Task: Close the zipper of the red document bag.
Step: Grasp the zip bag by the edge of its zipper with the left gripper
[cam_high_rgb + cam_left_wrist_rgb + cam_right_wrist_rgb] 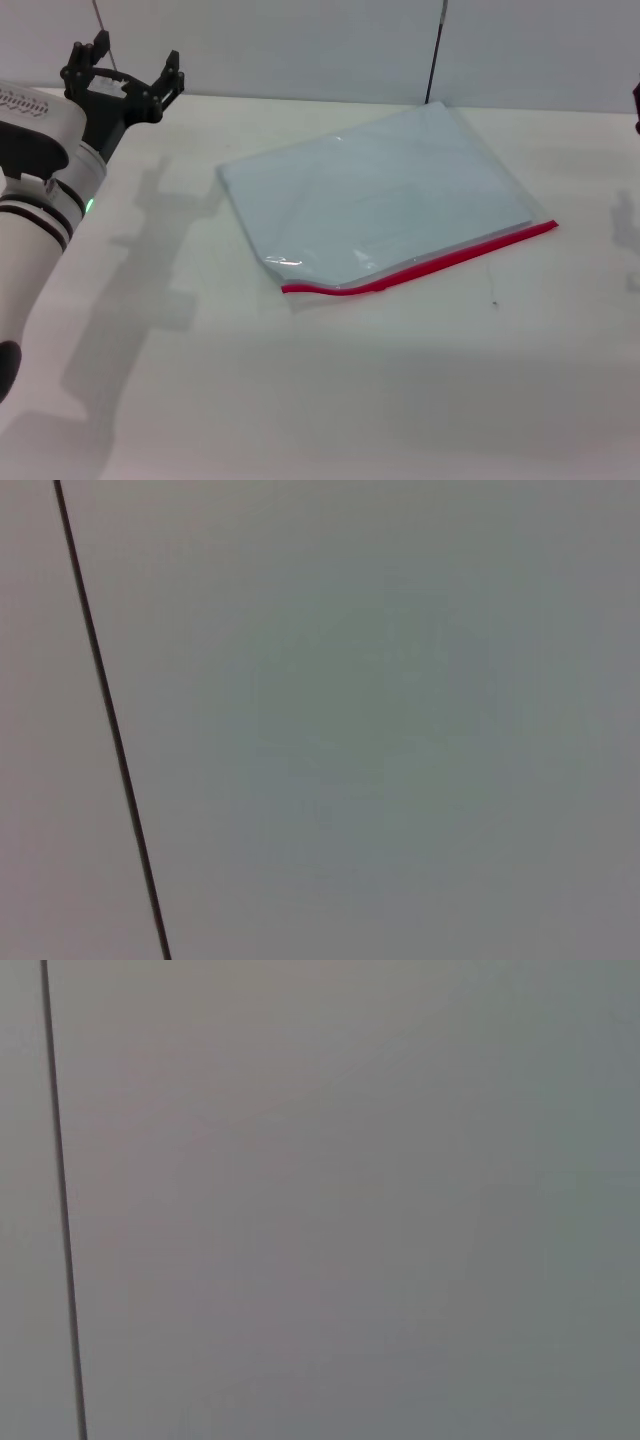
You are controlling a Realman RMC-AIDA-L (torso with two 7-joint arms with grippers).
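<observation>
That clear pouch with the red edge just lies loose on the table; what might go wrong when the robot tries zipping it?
The red document bag lies flat and unheld, so it may slide when pulled. The zipper is thin and bulges near one end, so it is easy to miss. The left gripper, open, is far off; the right gripper barely shows.

The white left arm with its black wrist section reaches up along the left side of the head view, a green light glowing on its wrist. Its black left gripper [125, 72] is raised, its 2 fingers spread apart, holding nothing.
</observation>
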